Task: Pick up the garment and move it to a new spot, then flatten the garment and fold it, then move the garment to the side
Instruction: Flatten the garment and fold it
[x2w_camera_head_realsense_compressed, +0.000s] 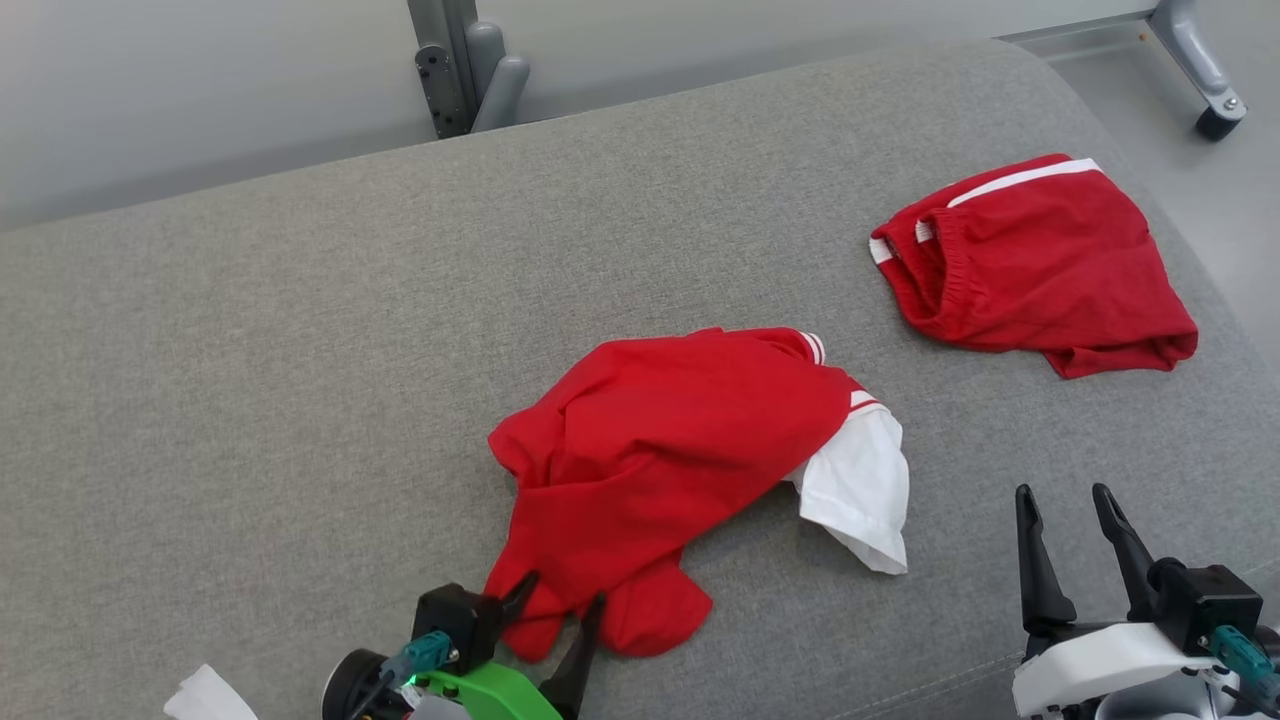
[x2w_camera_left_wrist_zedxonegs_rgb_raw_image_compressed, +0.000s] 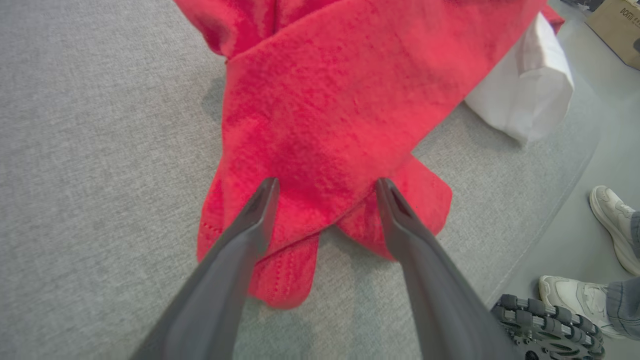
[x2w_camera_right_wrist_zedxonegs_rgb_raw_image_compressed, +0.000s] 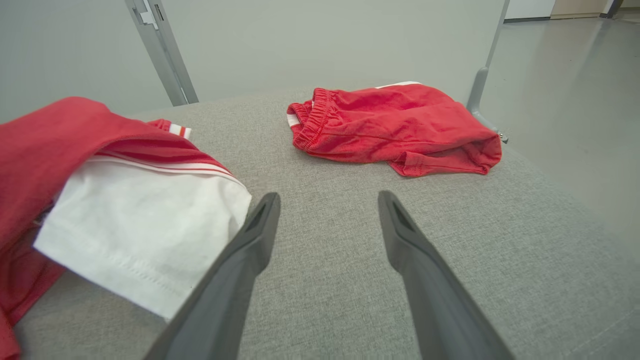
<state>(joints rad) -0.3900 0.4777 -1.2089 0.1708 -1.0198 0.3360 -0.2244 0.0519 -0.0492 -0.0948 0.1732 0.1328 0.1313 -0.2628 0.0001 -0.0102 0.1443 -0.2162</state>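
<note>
Garment (x2w_camera_head_realsense_compressed: 660, 450): red, crumpled, lying mid-surface (x2w_camera_head_realsense_compressed: 250, 400). Its long axis runs diagonally in the head view, with the near end at lower left and the striped-trim end at upper right, pointing toward the red shorts (x2w_camera_head_realsense_compressed: 1040, 270). White sleeve (x2w_camera_head_realsense_compressed: 860, 480) splays out on its right side.

Left hand (x2w_camera_head_realsense_compressed: 563, 590): fingers spread, tips over the garment's near end, nothing pinched; contact cannot be told.

Right hand (x2w_camera_head_realsense_compressed: 1061, 492): fingers spread, over bare surface, just right of the sleeve.
</note>
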